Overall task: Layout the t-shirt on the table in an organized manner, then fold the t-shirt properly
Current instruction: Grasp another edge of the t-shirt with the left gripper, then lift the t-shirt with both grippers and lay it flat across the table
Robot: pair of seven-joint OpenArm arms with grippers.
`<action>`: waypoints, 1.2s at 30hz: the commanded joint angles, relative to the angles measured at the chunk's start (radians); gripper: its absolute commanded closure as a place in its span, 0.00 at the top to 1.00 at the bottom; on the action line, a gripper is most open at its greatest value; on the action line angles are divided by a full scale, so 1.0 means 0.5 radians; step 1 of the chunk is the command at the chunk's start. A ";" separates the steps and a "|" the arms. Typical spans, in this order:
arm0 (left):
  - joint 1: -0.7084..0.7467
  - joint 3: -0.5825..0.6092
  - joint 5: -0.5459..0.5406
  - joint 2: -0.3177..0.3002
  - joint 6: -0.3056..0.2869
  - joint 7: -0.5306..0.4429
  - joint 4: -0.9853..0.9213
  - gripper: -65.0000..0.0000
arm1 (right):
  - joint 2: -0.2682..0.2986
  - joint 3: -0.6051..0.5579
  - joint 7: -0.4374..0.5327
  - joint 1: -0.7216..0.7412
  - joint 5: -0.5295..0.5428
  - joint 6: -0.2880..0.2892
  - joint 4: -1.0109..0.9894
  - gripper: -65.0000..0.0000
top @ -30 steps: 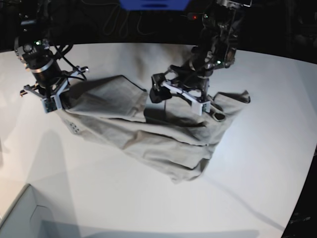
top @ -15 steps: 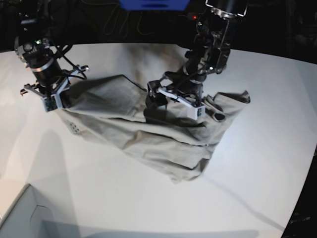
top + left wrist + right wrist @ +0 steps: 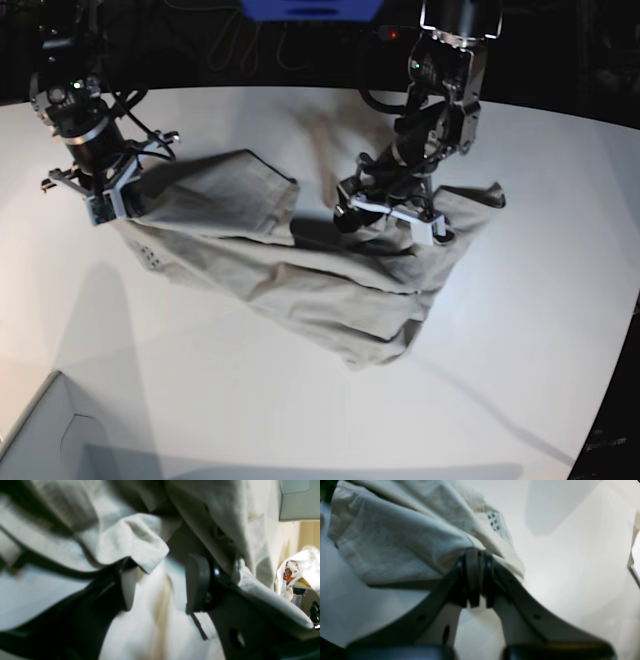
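White bench [image 3: 520,330] is filling most of the base view under a dark background, and the t-shirt [image 3: 300,270] is lying crumpled across its middle, its long axis running from the upper left of the frame down toward the right. A pale box corner [image 3: 40,440] is poking in at the lower left.

The right end effector [image 3: 105,200], at the upper left of the base view, is pinching the shirt's left end. In its own wrist view the right end effector [image 3: 476,580] is showing its jaws pressed together with a gathered fold of cloth bunching out from between them, lifted a little off the bench.

The left end effector [image 3: 392,213] is sitting over the shirt's upper right part, just inside the corner that is reaching toward the right edge. In its wrist view the left end effector [image 3: 157,582] is standing partly apart, one finger [image 3: 196,582] dark and plain, and a folded lip of cloth is hanging down toward the gap from above; I cannot tell whether the cloth is caught yet. The coming move, as I judge it, is turning on that lip: the cloth is lying straight ahead of and above the gap, and this arm is by far the nearer to that end.

Against the frame a second back, the left end effector is sitting further right and has narrowed markedly from its widest spread, and its arm is leaning more upright. The right end effector and the shirt's outline are looking unchanged.
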 commanded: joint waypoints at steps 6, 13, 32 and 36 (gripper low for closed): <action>0.000 -0.006 0.056 0.003 0.088 0.064 -0.039 0.17 | 0.026 0.011 0.050 0.008 0.007 0.024 0.032 0.00; 0.021 -0.006 0.053 -0.052 0.088 0.064 0.087 0.00 | 0.029 0.011 0.050 0.018 0.007 0.024 -0.011 0.00; 0.132 -0.795 0.056 -0.414 0.088 0.082 1.579 0.00 | -0.045 0.137 0.185 0.048 0.016 0.027 0.363 0.00; -0.012 -0.967 0.053 -0.466 0.078 0.082 1.594 0.00 | -0.211 0.278 0.440 0.054 0.016 0.027 0.363 0.00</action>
